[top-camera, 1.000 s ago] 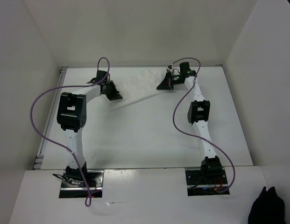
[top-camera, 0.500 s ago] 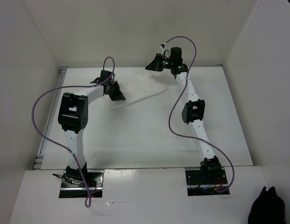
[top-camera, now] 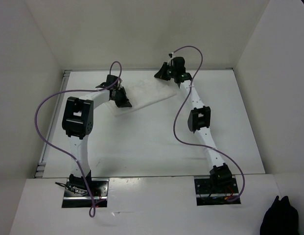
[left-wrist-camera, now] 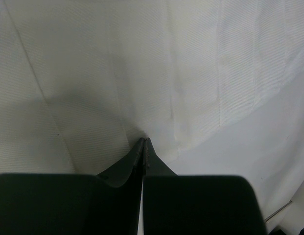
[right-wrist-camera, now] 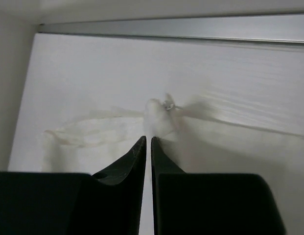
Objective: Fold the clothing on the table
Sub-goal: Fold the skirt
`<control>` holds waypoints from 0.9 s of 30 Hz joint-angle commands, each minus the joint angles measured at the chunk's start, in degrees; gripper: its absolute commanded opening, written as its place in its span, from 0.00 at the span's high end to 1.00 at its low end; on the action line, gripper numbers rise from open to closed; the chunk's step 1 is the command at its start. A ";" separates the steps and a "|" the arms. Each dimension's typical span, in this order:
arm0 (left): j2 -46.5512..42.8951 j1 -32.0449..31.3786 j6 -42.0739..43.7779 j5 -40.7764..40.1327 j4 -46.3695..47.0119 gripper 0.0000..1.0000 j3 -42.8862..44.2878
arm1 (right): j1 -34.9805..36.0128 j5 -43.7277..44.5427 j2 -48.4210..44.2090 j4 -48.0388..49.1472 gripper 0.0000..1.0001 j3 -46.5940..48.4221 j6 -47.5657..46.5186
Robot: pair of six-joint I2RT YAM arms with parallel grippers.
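Observation:
The clothing (top-camera: 144, 93), thin wrinkled white fabric, lies spread at the back of the table (top-camera: 156, 142) between my two grippers. My left gripper (top-camera: 123, 100) is shut at its left edge; in the left wrist view the tips (left-wrist-camera: 144, 140) are on or just over the clothing (left-wrist-camera: 191, 73), with no fold between them. My right gripper (top-camera: 162, 73) hovers near the back wall, with its jaws a narrow slit apart (right-wrist-camera: 147, 138) and nothing between them. A bunched corner of the clothing (right-wrist-camera: 159, 117), with a small metal snap, lies just beyond those tips.
White walls close in the table on the left, back and right. A metal rail (right-wrist-camera: 191, 29) runs along the back edge. A black bundle of cloth (top-camera: 281, 218) sits off the table at the near right. Purple cables loop over both arms.
My right gripper has swung back and to the left toward the wall, and its jaws have parted slightly, leaving the cloth corner on the table. My left gripper has crept a little to the right, still shut.

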 commanded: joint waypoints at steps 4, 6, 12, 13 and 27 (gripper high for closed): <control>-0.41 -0.07 0.68 -0.47 0.40 1.00 -1.17 | -1.16 18.11 -0.11 -4.10 0.88 1.70 -4.25; -0.41 -0.07 0.68 -0.47 0.40 0.99 -1.69 | -1.17 19.77 -0.72 -6.02 0.88 1.70 -5.82; -0.94 -0.07 0.16 -1.00 0.40 0.99 -2.93 | -2.21 21.64 -3.61 -10.16 0.90 1.70 -9.78; -0.94 -0.07 0.16 -1.00 0.40 0.99 -3.54 | -2.83 21.02 -4.49 -10.16 0.90 1.70 -9.78; -1.73 -16.79 10.58 15.60 -8.80 1.00 -3.04 | -9.69 -1.23 -33.65 -18.60 0.76 1.70 -13.46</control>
